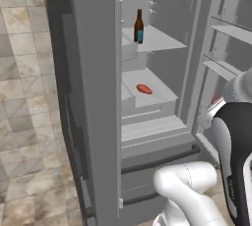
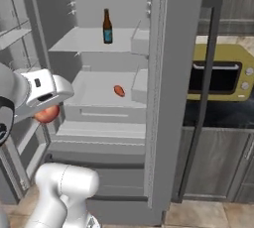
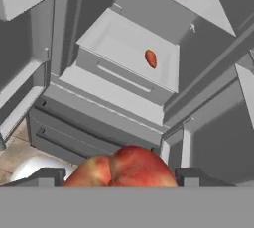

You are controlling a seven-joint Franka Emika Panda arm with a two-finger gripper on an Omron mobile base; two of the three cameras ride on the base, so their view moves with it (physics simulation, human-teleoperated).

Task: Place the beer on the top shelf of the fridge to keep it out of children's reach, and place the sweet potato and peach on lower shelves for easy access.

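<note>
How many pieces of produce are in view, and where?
2. The sweet potato lies on a lower shelf of the fridge; the peach sits between the jaws, outside the shelves.

Arm point(image 1: 192, 190): glossy white rounded links are seen behind the gripper.
Joints: dark black bands are set between the white shells.
Gripper point(image 3: 119, 176): two small dark finger tips point(image 3: 44, 176) are shown.

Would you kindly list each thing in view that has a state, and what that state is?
fridge: door open.
beer: upright on the top shelf.
sweet potato: lying on a lower shelf.
peach: held between the gripper's fingers, outside the fridge.
gripper: shut on the peach.
</note>
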